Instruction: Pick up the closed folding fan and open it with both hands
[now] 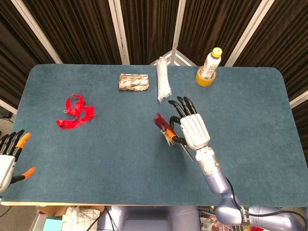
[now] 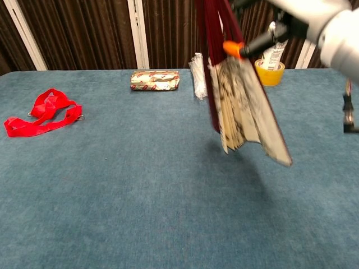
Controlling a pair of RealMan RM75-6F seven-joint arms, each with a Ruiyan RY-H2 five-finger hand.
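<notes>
The folding fan, dark red ribs with a pale printed leaf, hangs in the air with its leaf end down and partly spread. My right hand holds it by the ribs, high above the table; in the head view the fan shows edge-on at the hand's left. The chest view catches only the right hand at the top edge. My left hand sits off the table's near left corner, fingers spread and holding nothing.
A red strap lies on the left of the blue table. At the back are a wrapped packet, a clear bag of sticks, and a bottle standing in a yellow tape roll.
</notes>
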